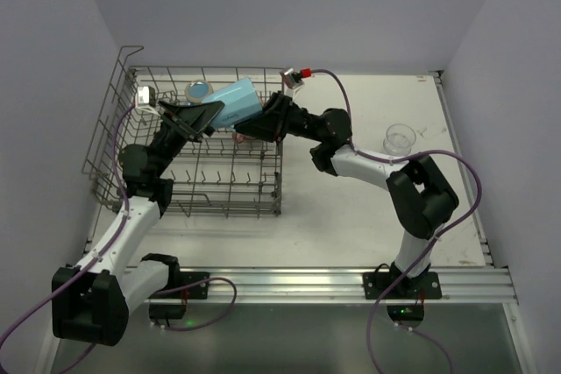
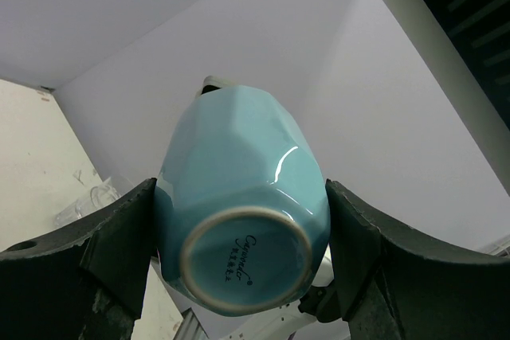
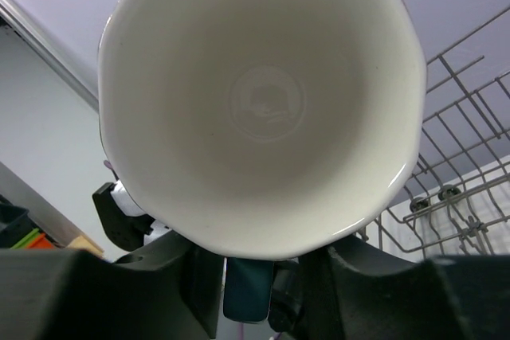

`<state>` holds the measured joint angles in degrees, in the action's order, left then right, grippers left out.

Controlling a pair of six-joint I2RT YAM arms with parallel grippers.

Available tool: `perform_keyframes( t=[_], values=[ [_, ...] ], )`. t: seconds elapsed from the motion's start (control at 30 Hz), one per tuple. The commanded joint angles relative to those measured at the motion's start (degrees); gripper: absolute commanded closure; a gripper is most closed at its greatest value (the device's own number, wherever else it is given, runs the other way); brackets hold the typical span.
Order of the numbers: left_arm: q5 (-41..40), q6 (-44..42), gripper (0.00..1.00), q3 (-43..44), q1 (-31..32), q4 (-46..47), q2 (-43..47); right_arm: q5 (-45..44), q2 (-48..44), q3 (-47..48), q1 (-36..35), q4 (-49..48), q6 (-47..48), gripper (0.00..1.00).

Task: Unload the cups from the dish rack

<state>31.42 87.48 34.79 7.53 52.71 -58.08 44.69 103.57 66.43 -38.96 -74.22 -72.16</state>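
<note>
My left gripper [image 1: 206, 114] is shut on the light blue tumbler [image 1: 235, 101] and holds it on its side above the dish rack [image 1: 219, 190]. In the left wrist view its fingers clamp the tumbler [image 2: 239, 197] near its base. My right gripper [image 1: 263, 122] is at the tumbler's mouth. In the right wrist view the white inside of the tumbler [image 3: 255, 101] fills the frame, and its fingers stand apart under the rim. A blue mug [image 1: 200, 90] lies at the back of the rack. A clear glass [image 1: 400, 137] stands on the table at the right.
A bit of pink [image 1: 238, 136] shows in the rack under the tumbler. The rack's taller looped side [image 1: 110, 120] is on the left. The rack's wires [image 3: 462, 157] show in the right wrist view. The table's far wall is close behind the rack.
</note>
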Motion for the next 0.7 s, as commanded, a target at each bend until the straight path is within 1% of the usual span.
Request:
perform_keyframes(
  t=[0.0,0.1,0.13,0.17,0.2,0.23,0.27,0.4,0.43,0.47,0.5,0.53,0.57,0.6,0.67],
  values=[
    [-2.42,1.46,1.00,0.63,0.38,7.23,1.13,-2.14,-2.32,0.54,-0.24,-6.03,3.52,0.62],
    [-2.41,1.64,1.00,0.46,0.38,7.32,1.39,-2.67,-2.49,0.80,-0.24,-4.19,4.39,0.68],
    [-2.42,1.64,1.00,0.37,0.38,7.15,1.48,-2.76,-2.67,0.89,-0.24,-3.57,4.75,0.74],
    [-2.24,1.64,1.00,0.28,0.38,7.15,1.57,-2.85,-3.02,0.98,-0.24,-2.87,5.53,0.78],
    [-2.24,1.64,1.00,0.20,0.38,7.06,1.66,-2.85,-3.28,1.06,-0.24,-0.95,5.97,0.84],
    [-2.15,1.64,1.00,0.20,0.47,6.97,1.66,-2.94,-3.46,1.24,-0.24,-0.06,6.76,0.98],
    [-2.15,1.64,1.00,0.02,0.38,6.88,1.66,-2.85,-3.90,1.33,-0.24,1.25,6.94,1.00],
    [-1.89,2.25,1.00,-0.42,0.38,6.09,1.40,-2.76,-5.04,1.42,-0.33,4.60,8.70,1.00],
    [-1.71,2.51,0.95,-0.59,0.47,6.26,1.31,-2.68,-5.22,1.16,-0.41,4.95,9.05,1.00],
    [-1.71,2.95,0.69,-1.20,0.38,6.53,1.31,-2.85,-5.48,0.98,-0.50,5.13,9.14,1.00],
    [-1.71,2.96,0.49,-1.39,0.38,6.79,1.31,-2.85,-5.83,0.80,-0.42,5.31,9.14,1.00],
    [-1.45,2.87,0.34,-1.47,0.38,5.92,1.39,-2.85,-6.01,0.45,-0.50,5.40,9.32,1.00],
    [-1.10,2.43,0.15,-1.39,0.38,5.57,1.40,-2.85,-6.18,0.36,-0.50,5.74,9.32,1.00],
    [-0.92,2.17,0.01,-1.21,0.38,5.56,1.40,-2.85,-6.36,0.10,-0.50,5.75,9.41,1.00],
    [0.13,1.55,0.00,-0.77,0.38,5.48,1.13,-2.94,-6.98,-0.60,-0.42,5.84,9.58,1.00]
  ],
)
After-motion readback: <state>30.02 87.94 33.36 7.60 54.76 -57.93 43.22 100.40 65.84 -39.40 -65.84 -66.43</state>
